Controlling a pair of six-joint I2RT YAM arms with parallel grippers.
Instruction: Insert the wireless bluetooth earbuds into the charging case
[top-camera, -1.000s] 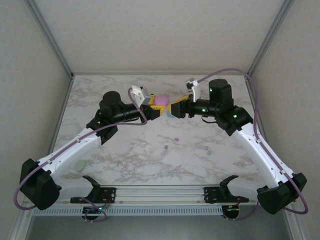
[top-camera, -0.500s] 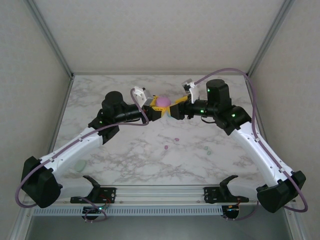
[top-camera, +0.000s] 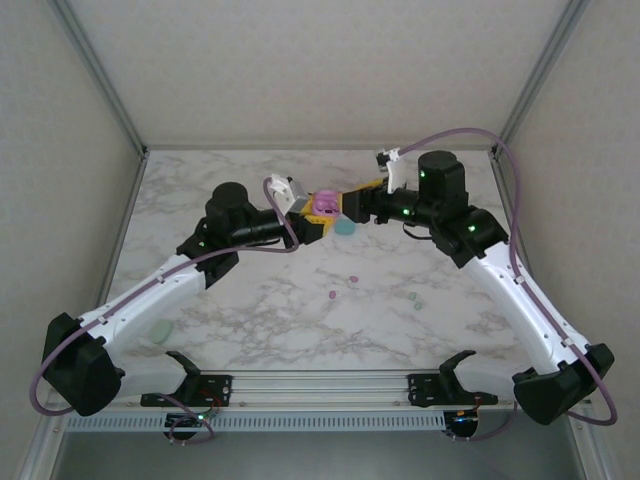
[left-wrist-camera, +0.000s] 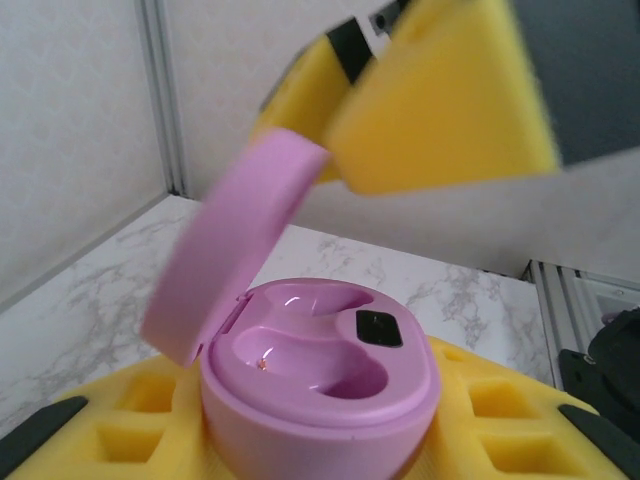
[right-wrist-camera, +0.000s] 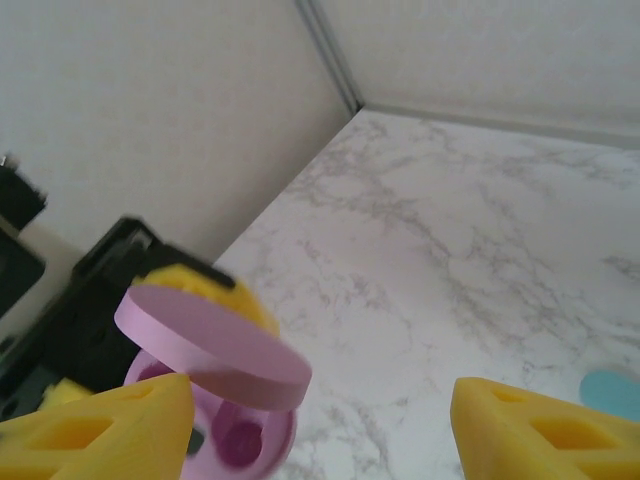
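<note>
The charging case, pink and round (left-wrist-camera: 320, 385), sits between the yellow fingers (left-wrist-camera: 120, 425) of my left gripper (top-camera: 316, 214), which is shut on its base. Its lid (left-wrist-camera: 235, 250) stands open and both wells look empty. My right gripper (top-camera: 352, 205) is open, its yellow fingertips (right-wrist-camera: 100, 430) right beside the raised lid (right-wrist-camera: 210, 345); one of its pads (left-wrist-camera: 440, 100) hangs over the case. Wireless bluetooth earbuds lie on the table: two pink ones (top-camera: 352, 279) (top-camera: 331, 296) and two greenish ones (top-camera: 411, 296) (top-camera: 418, 304).
A teal case (top-camera: 345, 227) lies on the marble table (top-camera: 250, 310) just below the two grippers, also at the right edge of the right wrist view (right-wrist-camera: 612, 392). A pale green case (top-camera: 160, 330) rests near the left arm. Walls close the back and sides.
My right gripper has moved back slightly, up against the pink case. The lid, shut a second ago, now stands open. The left arm has barely moved.
</note>
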